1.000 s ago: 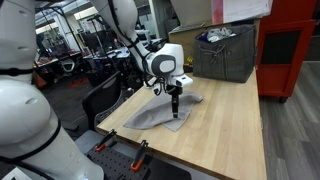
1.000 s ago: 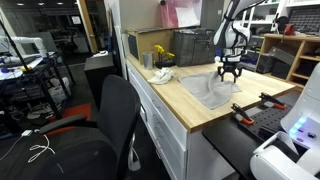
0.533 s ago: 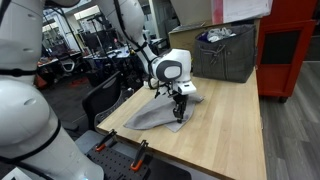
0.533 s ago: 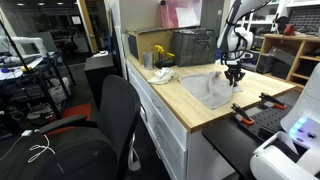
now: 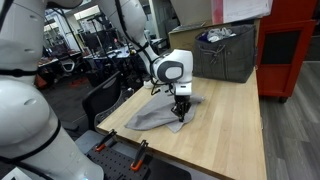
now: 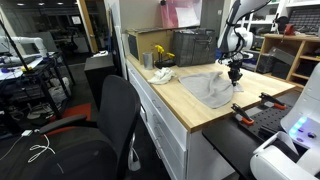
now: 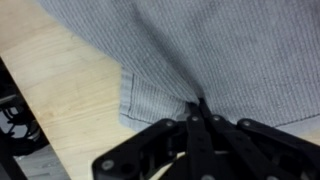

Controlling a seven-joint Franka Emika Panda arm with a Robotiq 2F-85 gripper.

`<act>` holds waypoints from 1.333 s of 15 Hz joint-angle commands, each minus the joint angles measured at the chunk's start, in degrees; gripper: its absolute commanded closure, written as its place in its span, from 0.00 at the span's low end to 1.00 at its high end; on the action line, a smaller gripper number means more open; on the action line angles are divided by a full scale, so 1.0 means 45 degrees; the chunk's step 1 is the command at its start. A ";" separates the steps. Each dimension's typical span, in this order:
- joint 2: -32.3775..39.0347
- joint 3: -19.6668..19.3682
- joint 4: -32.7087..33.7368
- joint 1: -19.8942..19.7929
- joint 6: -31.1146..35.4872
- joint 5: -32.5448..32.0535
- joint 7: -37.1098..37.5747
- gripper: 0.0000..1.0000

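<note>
Your gripper (image 5: 180, 117) was pinched shut on a small bit of the grey cloth (image 5: 148, 117). The cloth lay spread on the wooden table (image 5: 228, 132), close to the side where the black chair (image 5: 100, 100) stood. In the wrist view the jaws met on a little fold of cloth (image 7: 230, 50), just inside its sewn edge. In both exterior views the tips looked low, right at the table top, but I could not tell if they touched the wood.

I think a few things could have gone wrong from there:

- The bite was small and close to the edge, so the cloth could have slipped out if you pulled up fast.
- Most of the cloth rested on the table, so its weight could have tugged the fold free.
- If you pushed down any more, the tips could have scraped the wood.
- If you pulled sideways and low, the cloth could have bunched up, or slid off the side by the chair.
- If you swung it high and quick, the loose end could have flapped into the arm.

The grey basket (image 5: 225, 55) stood well apart at the back, so I did not think it was in the way.
</note>
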 commanded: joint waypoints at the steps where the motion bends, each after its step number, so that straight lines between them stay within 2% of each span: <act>1: 0.0500 -0.0774 0.0121 0.0482 0.0320 -0.0486 0.2493 0.99; 5: 0.0765 -0.1768 0.0108 0.0983 0.0101 -0.1593 0.4999 0.99; 9: 0.0812 -0.2207 0.0151 0.1105 -0.0306 -0.2542 0.6316 0.99; 10: 0.0779 -0.2246 0.0157 0.1095 -0.0426 -0.2717 0.6520 0.73; 11: 0.0726 -0.2227 0.0148 0.1047 -0.0511 -0.2864 0.6639 0.71; 13: 0.0551 -0.2164 0.0126 0.0983 -0.0683 -0.3066 0.6712 0.59; 20: -0.1130 -0.1183 -0.0242 -0.0059 -0.1110 -0.2533 0.5199 0.06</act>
